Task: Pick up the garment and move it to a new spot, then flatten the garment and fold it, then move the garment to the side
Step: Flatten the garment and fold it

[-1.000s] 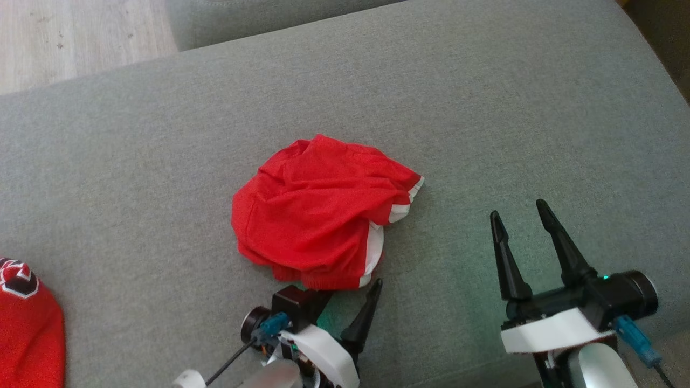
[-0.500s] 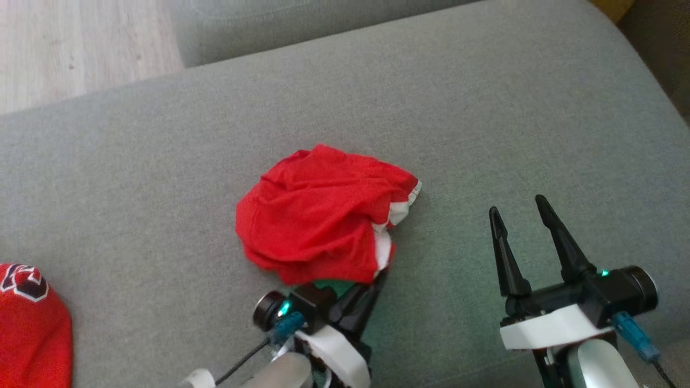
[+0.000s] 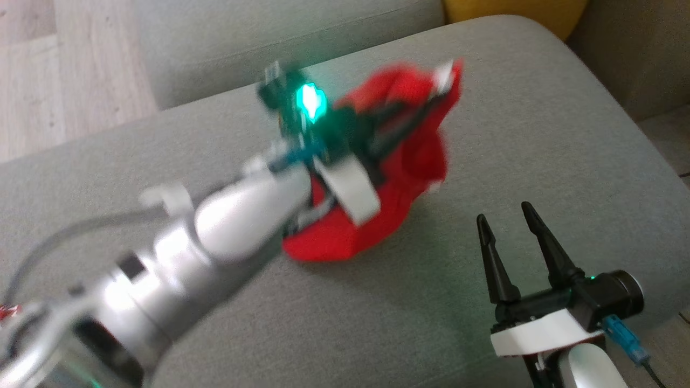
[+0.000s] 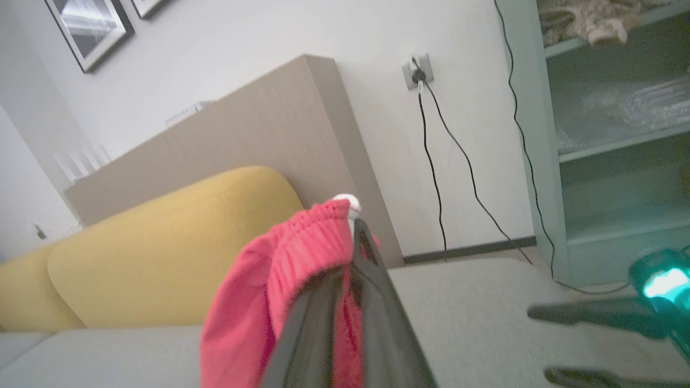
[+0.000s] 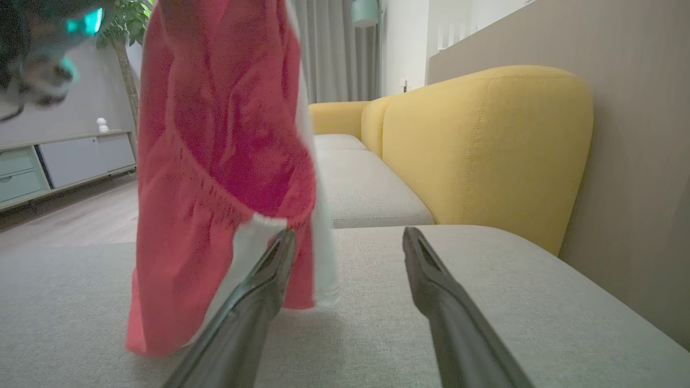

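Nearest the robot, the right gripper (image 3: 503, 213) waits low over the grey sofa seat (image 3: 512, 140), on the robot's right. Its two dark fingers (image 5: 259, 302) are spread wide and have hold of nothing. It seems parked there to keep out of the way while the other arm does the lifting, yet near enough to catch a hanging edge later. In its wrist view the fingers point along the seat at the hanging cloth.

Further out, the pale left forearm (image 3: 237, 221) reaches diagonally across the seat, blurred with motion. At its end the left gripper (image 3: 431, 102) has its fingers (image 4: 377, 302) pressed tightly together on a gathered edge of the garment (image 3: 415, 161), a red cloth with white trim. The pinch sits at a ribbed, bunched hem, which gives the thin fingers a thick fold to bite on. Held by that one point, the garment (image 5: 215, 134) drops in a long loose drape with its white trim down one side. Its lowest folds are at or just above the seat, and I cannot tell whether they touch it. The garment is thus up off the seat and hanging from the left gripper above the middle of the seat, which fits the first step: carrying it to a new spot before spreading it flat.

Beyond the seat's far edge are a yellow cushion (image 3: 512, 11) and, to the left, pale wooden floor (image 3: 70, 70).
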Controlling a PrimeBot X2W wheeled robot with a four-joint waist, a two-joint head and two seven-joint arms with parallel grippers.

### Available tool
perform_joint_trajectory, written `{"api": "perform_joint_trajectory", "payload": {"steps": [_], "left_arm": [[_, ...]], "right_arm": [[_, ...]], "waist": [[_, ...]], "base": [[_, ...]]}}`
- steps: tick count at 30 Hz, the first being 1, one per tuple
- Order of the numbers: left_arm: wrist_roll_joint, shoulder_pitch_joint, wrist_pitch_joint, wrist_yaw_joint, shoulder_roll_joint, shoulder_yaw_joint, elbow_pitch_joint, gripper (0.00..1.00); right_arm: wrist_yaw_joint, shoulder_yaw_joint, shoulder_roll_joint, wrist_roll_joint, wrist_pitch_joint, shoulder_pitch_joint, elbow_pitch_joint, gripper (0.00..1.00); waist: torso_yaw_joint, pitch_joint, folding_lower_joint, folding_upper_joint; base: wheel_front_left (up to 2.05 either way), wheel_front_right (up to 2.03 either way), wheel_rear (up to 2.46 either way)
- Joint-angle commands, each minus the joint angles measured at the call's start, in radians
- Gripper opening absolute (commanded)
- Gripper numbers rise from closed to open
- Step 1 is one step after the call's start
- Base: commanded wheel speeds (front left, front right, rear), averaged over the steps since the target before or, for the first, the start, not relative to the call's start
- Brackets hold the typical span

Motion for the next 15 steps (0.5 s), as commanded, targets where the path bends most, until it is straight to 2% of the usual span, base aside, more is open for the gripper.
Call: {"api": "perform_joint_trajectory", "payload": {"steps": [1,4,6,12,15], "left_arm": [[-0.027,-0.073,-0.007,0.002,0.032,0.034,-0.034,0.00],[-0.098,-0.131,-0.006,0.002,0.079,0.016,-0.061,0.00],[-0.151,-0.111,0.003,0.002,0.122,-0.007,-0.082,0.00],[-0.323,0.122,0.072,0.002,0.286,-0.112,-0.135,0.00],[-0.361,0.237,0.080,0.002,0.351,-0.139,-0.145,0.00]], "right_arm": [[-0.001,0.023,-0.005,0.005,-0.005,-0.015,-0.028,1.00],[-0.001,0.004,-0.005,0.015,-0.005,-0.004,-0.032,1.00],[-0.001,-0.008,-0.005,0.018,-0.005,0.003,-0.037,1.00],[-0.001,-0.024,-0.005,0.014,-0.005,0.027,-0.052,1.00],[-0.001,-0.029,-0.005,0.011,-0.005,0.037,-0.047,1.00]], "waist": [[-0.014,-0.014,0.0000,0.0000],[-0.014,-0.025,0.0000,0.0000],[-0.005,-0.029,0.0000,0.0000],[0.062,-0.017,0.0000,0.0000],[0.109,0.007,0.0000,0.0000]], "base": [[0.00,0.00,0.00],[0.00,0.00,0.00],[0.00,0.00,0.00],[0.00,0.00,0.00],[0.00,0.00,0.00]]}}
